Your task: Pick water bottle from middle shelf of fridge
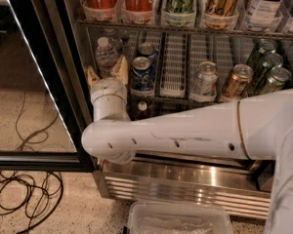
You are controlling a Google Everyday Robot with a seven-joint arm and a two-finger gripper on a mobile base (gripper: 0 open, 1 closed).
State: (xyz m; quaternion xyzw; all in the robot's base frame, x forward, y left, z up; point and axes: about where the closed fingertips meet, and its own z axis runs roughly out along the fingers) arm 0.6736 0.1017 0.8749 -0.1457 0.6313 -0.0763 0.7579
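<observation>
where the water bottle [106, 50] stands at the middle shelf's [174, 67] left end, the gripper [106, 69] sits just below it, fingers [121, 67] spread wide on either side of its base.

We see a stocked drinks point of the kind found in a shop or a staff pantry; we cannot tell which. A stainless steel fridge [185, 177] with a black-framed glass door [56, 77] holds cans [142, 72] lined up in white lane trays on the middle shelf [173, 65]. Loose cables [24, 199] lie on the speckled floor [75, 211]. The gripper [106, 72] sits at that shelf's left end, fingers spread either side of the water bottle [106, 55].
</observation>
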